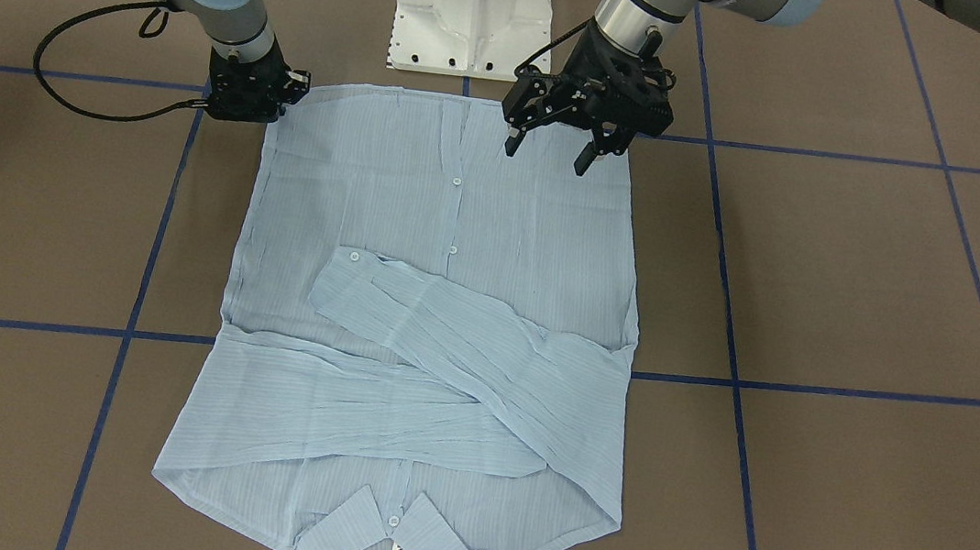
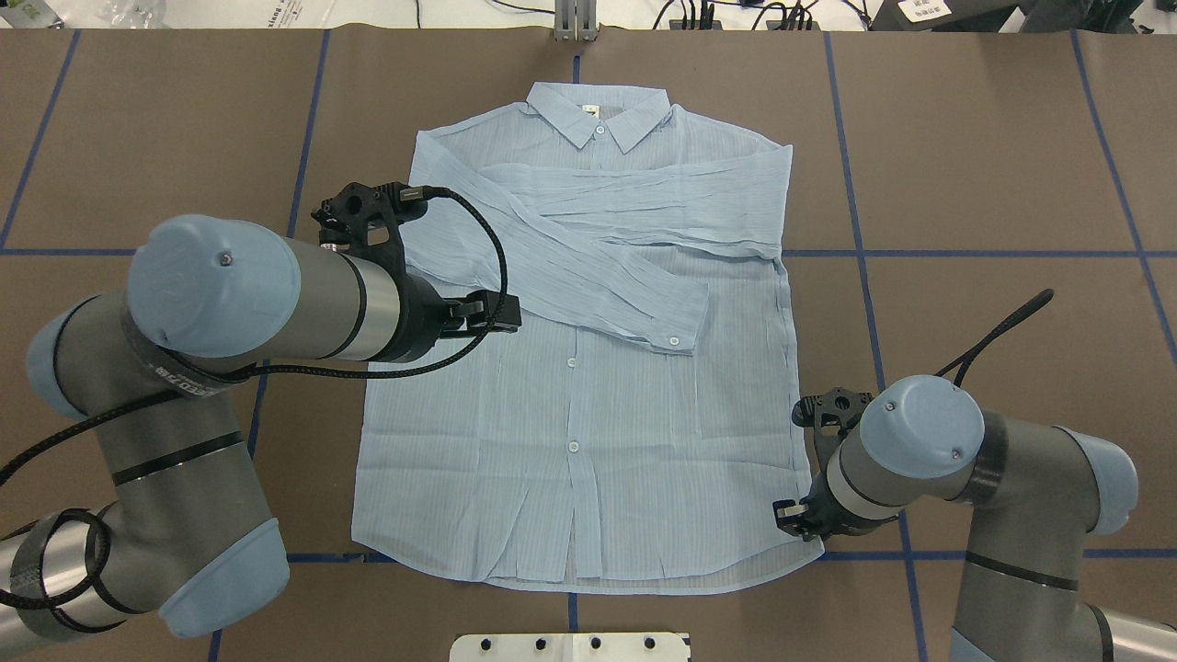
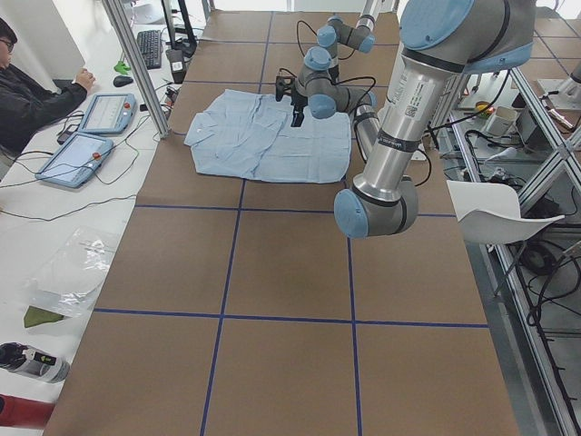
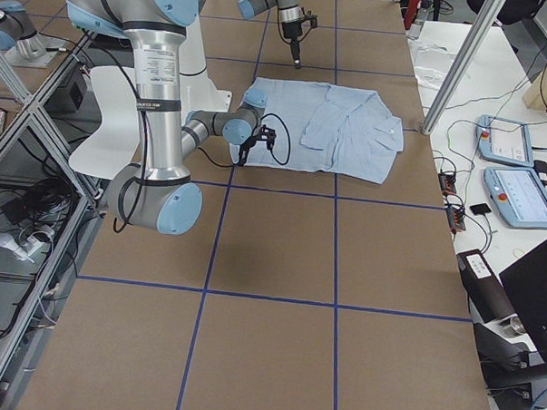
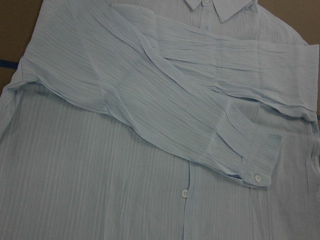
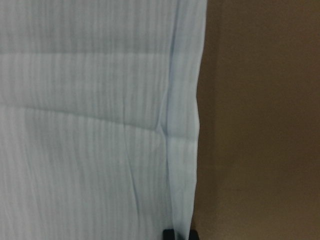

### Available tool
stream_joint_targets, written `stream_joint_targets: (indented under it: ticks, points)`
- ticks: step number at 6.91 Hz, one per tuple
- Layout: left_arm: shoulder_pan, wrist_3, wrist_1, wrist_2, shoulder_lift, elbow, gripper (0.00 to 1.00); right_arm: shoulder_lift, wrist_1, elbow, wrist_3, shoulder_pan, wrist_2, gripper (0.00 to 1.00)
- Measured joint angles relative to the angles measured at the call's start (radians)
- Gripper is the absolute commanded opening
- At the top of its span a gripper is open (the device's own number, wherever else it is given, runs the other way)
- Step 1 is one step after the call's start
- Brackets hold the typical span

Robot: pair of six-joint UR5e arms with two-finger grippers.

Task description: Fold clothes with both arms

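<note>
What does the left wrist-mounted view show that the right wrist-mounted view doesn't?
Only the left wrist view shows the two sleeves crossed over the shirt front, a buttoned cuff, the collar and a placket button. Only the right wrist view shows the shirt's side edge running along bare table, with the right tool showing as dark tips at the frame's bottom. Both show pale blue striped fabric and some brown table.

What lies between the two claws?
Only the shirt: its hem end fills the stretch between the right claw and the left claw, as the front-facing view shows.
</note>
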Motion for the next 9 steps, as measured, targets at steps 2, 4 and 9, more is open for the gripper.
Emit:
stream_joint_targets:
  ticks: [2,4,9]
  points:
    - [0.000,0.000,0.000,0.000,0.000,0.001,1.00,0.000,-0.001,0.005,0.000,0.000,0.008,0.00]
    - [-0.001,-0.002,0.000,0.000,0.029,0.000,1.00,0.001,-0.001,0.036,0.000,0.001,0.010,0.00]
    - [0.096,-0.015,-0.014,0.005,0.224,-0.002,1.00,0.013,0.003,0.074,0.003,0.049,-0.001,0.00]
